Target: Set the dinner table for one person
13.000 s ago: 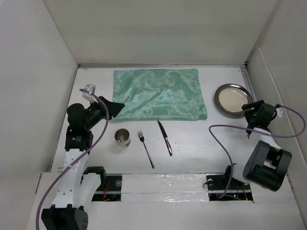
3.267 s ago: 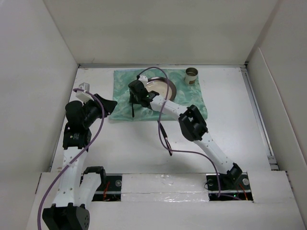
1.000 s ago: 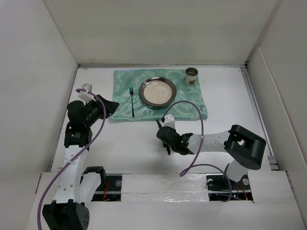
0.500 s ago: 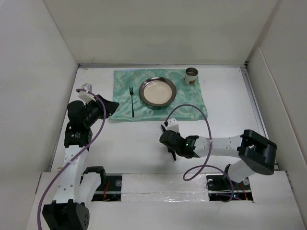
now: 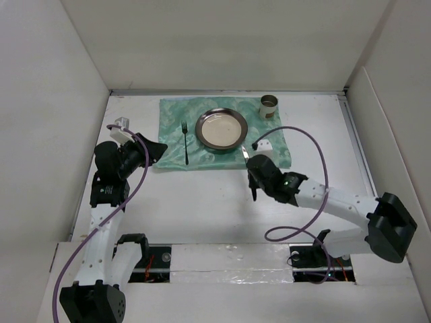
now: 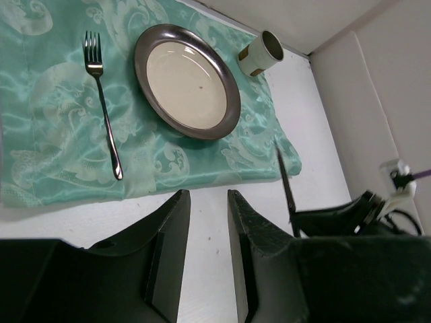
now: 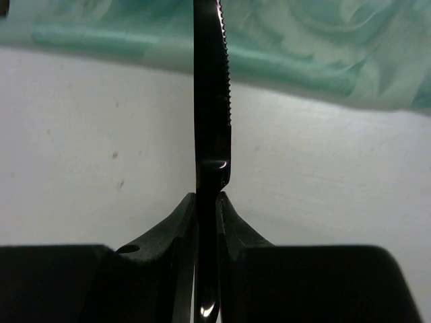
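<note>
My right gripper (image 7: pixel 206 198) is shut on a dark table knife (image 7: pixel 211 101), whose serrated blade points toward the green cloth mat (image 7: pixel 283 40). In the top view this gripper (image 5: pixel 254 176) holds the knife (image 5: pixel 247 155) just off the mat's (image 5: pixel 175 114) near right edge, above the white dinner table (image 5: pixel 195 202). On the mat lie a fork (image 5: pixel 185 141), a metal plate (image 5: pixel 221 128) and a cup (image 5: pixel 269 106). My left gripper (image 6: pixel 208 195) is open and empty, resting at the mat's left corner (image 5: pixel 158 148).
White walls enclose the table on the left, far and right sides. The right arm's purple cable (image 5: pixel 316 175) loops over the table to the right of the mat. The left wrist view shows the knife (image 6: pixel 285 185) and the right gripper (image 6: pixel 363 208) beyond the mat's corner.
The right gripper has closed on the knife, taken it off the table and carried it right and farther away, up to the mat's near right edge. The left arm has not moved.
</note>
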You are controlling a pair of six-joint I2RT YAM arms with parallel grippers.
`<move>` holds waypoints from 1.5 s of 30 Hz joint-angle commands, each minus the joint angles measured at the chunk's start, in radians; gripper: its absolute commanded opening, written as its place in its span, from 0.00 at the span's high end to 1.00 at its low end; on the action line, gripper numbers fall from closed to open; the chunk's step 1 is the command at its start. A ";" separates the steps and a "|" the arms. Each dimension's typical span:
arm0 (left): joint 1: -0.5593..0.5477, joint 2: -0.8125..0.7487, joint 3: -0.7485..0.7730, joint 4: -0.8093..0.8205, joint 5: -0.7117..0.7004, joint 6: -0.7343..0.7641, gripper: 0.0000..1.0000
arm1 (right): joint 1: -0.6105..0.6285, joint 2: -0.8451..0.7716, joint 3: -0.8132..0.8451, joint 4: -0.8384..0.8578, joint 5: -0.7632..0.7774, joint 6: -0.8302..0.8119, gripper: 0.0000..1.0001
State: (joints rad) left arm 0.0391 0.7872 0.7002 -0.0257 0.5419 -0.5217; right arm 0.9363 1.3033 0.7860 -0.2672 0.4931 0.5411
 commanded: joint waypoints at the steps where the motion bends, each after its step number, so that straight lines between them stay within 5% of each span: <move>1: -0.005 -0.023 0.002 0.055 0.021 0.000 0.74 | -0.112 -0.018 0.091 0.078 -0.056 -0.119 1.00; 15: -0.005 -0.019 0.008 0.046 0.024 0.003 0.74 | -0.513 0.342 0.436 0.157 -0.304 -0.291 1.00; 42: 0.004 -0.006 0.005 0.049 0.027 0.002 0.74 | -0.594 0.804 0.797 0.022 -0.315 -0.267 1.00; 45: 0.004 -0.005 0.005 0.052 0.032 0.002 0.74 | -0.594 0.804 0.791 0.023 -0.307 -0.263 0.86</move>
State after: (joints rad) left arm 0.0406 0.7883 0.7002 -0.0257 0.5568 -0.5217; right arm 0.3473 2.1201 1.5307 -0.2394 0.1631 0.2691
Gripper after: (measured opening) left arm 0.262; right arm 0.190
